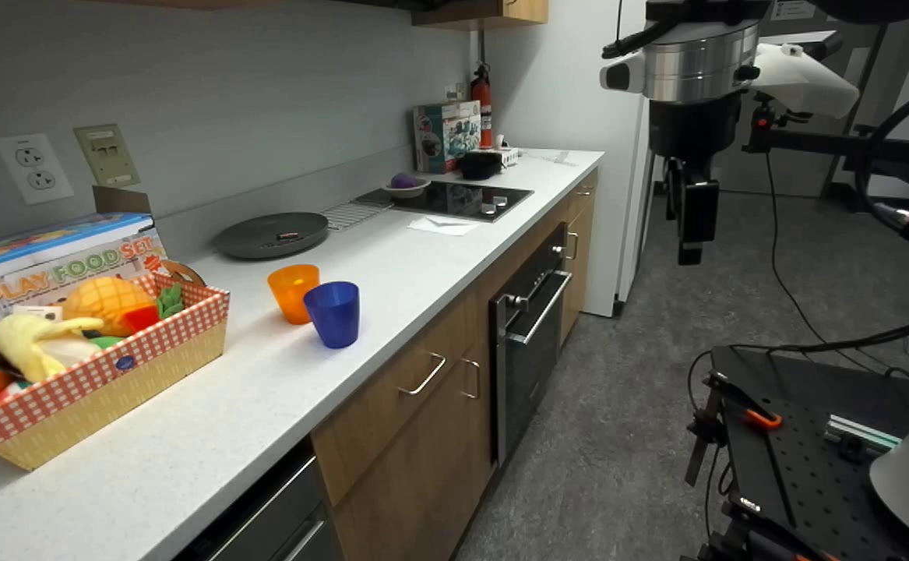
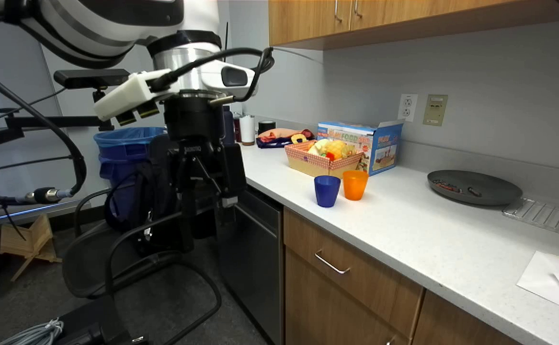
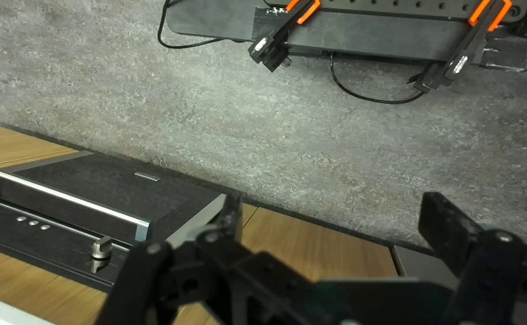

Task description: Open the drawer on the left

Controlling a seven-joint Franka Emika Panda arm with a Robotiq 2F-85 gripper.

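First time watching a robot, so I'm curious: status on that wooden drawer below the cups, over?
Gripper open, holding nothing. Drawer shut, not yet gripped. Blue cup and orange cup on the countertop above, outside its sliding path.

White arm (image 2: pixel 202 15), silver wrist ring (image 1: pixel 692 68), looping black cable (image 2: pixel 242 51), black jointed end effector (image 3: pixel 333 209)
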